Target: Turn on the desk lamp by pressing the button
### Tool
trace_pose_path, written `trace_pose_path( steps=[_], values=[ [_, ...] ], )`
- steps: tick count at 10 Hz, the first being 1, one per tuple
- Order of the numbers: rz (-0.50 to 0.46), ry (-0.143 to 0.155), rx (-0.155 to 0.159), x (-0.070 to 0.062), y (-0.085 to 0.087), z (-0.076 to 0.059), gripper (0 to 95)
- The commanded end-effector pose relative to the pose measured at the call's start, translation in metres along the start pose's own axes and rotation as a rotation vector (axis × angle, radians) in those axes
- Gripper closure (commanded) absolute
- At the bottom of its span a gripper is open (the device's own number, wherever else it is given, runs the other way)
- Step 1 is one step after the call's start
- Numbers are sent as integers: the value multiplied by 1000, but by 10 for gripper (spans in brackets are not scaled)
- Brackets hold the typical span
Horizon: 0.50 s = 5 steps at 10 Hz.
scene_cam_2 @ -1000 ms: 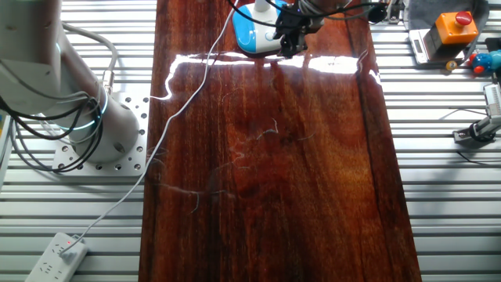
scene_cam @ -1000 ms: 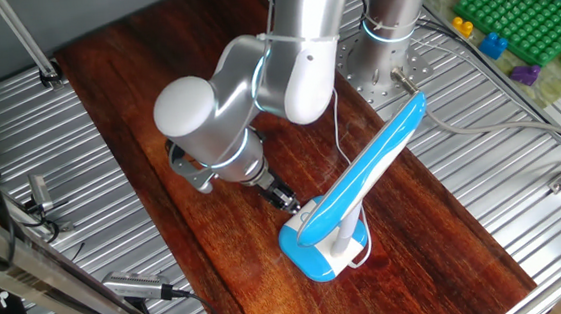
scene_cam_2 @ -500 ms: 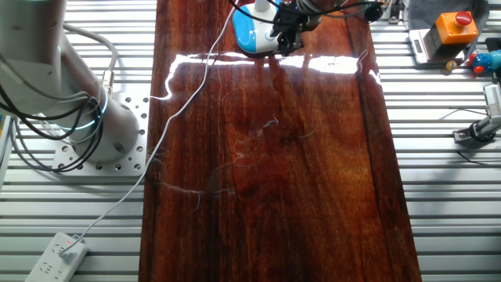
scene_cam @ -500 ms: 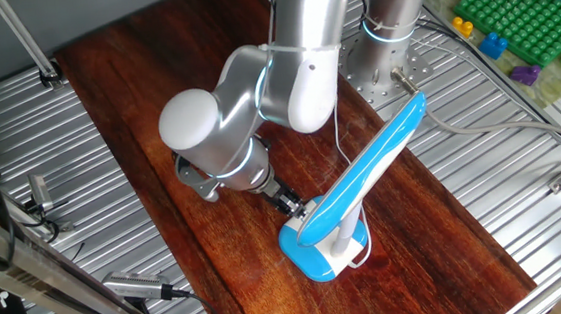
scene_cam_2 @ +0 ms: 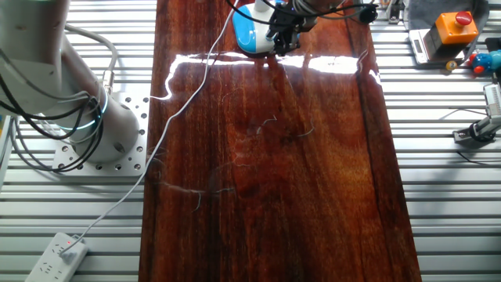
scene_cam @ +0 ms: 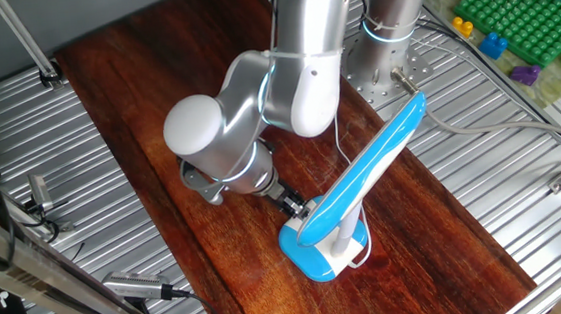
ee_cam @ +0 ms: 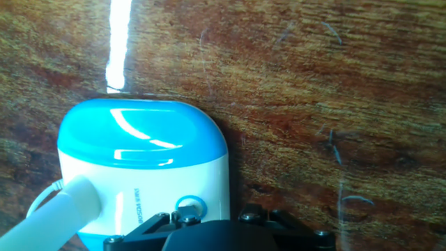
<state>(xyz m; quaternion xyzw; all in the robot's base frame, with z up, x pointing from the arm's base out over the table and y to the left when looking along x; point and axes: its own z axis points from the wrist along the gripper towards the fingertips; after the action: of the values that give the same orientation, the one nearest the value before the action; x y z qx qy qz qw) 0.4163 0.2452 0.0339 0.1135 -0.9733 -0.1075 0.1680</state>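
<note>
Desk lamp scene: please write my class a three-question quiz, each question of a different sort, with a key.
1. True or false: the bright blue and white plastic desk lamp lies tipped over on the dark wooden tabletop.
2. Multiple choice: in the hand view, the small blue-ringed round button sits on
A. the lamp's long slanted arm
B. the white face of the lamp's base
C. the tabletop
3. Fill in: the black two-finger gripper is right beside the lamp's ____.

Key
1. False; it stands upright on its base.
2. B
3. base
</note>
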Motion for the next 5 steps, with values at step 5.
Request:
trace_pose_path(
  steps=[5],
  values=[
    [3,-8,7,-1,0,2,570]
  ],
)
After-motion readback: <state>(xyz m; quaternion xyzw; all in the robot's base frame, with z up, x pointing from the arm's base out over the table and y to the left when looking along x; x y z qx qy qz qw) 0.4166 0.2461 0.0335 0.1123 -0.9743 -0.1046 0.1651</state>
